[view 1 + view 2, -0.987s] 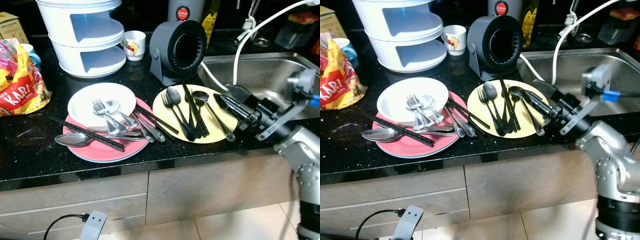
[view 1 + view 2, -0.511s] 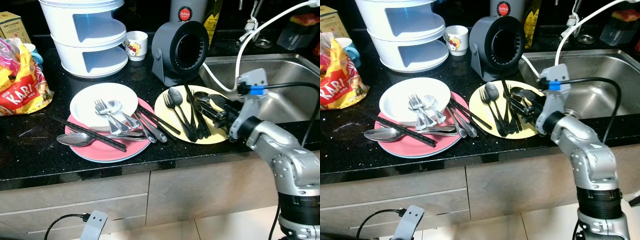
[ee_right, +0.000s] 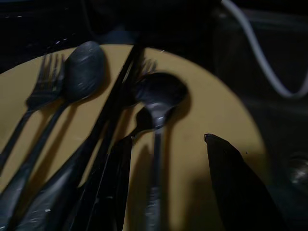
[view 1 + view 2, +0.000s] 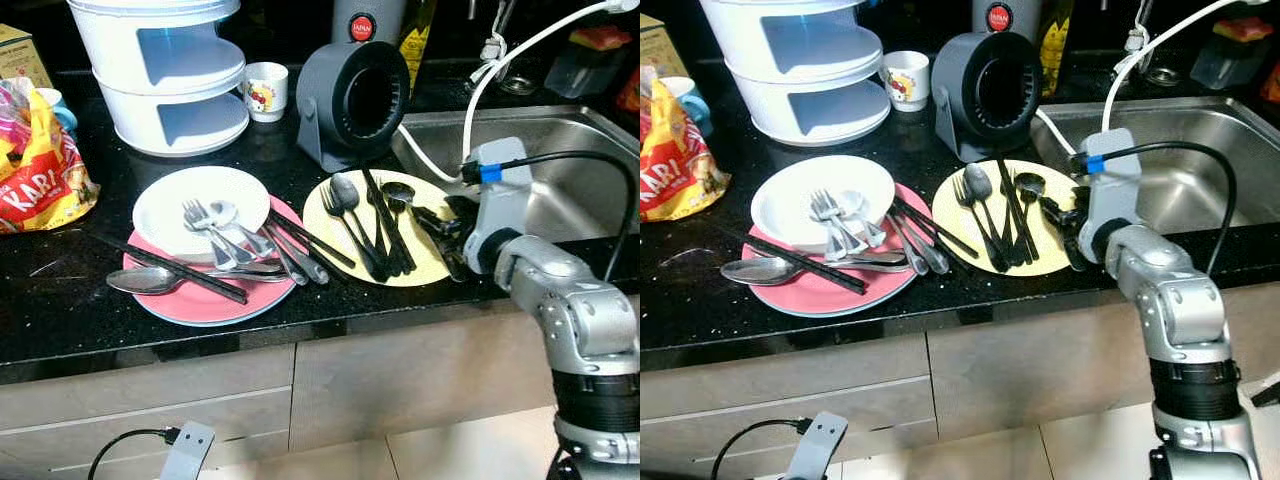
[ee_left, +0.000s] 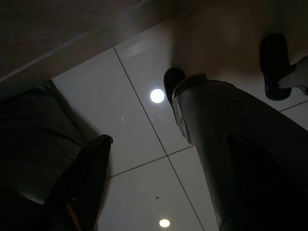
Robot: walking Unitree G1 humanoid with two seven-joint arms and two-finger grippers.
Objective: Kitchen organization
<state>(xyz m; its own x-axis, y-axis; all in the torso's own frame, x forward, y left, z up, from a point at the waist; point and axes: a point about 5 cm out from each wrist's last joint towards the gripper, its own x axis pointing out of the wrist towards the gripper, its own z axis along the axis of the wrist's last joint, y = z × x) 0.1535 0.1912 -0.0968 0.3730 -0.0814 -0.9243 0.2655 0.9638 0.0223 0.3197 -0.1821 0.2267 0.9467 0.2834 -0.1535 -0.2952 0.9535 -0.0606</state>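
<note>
1. I pick the yellow plate (image 4: 430,262) as my landmark. It sits on the black counter (image 4: 60,310), just left of the sink (image 4: 560,160).
2. Far to the left of the yellow plate I see a bright snack bag (image 4: 40,175) near the counter's left end.
3. Behind and to the left of the yellow plate stands a white rack with shelves (image 4: 160,70). A small white cup (image 4: 266,90) stands between that rack and the dark round machine (image 4: 352,100).
4. Just left of the yellow plate lies a pink plate (image 4: 190,305) with a white plate (image 4: 165,210) on top of it. Silver forks and spoons (image 4: 225,240) lie across them. Black chopsticks (image 4: 175,268) and one big silver spoon (image 4: 145,281) rest on the pink plate's front part.
5. The dark round machine stands right behind the yellow plate.
6. On the yellow plate lie the black things for the job: a black fork (image 3: 33,103), black spoons (image 3: 159,94) and long black sticks (image 4: 385,225).
7. My right gripper (image 4: 447,240) is at the right edge of the yellow plate, low over it. In the right wrist view one black finger (image 3: 236,187) points over the plate beside a spoon handle. I cannot tell if the fingers are spread or pressed together.
8. A white hose (image 4: 480,75) curves over the sink, behind and right of the yellow plate.
9. My left arm hangs down below the counter. Its view shows the white tile floor (image 5: 139,134).
</note>
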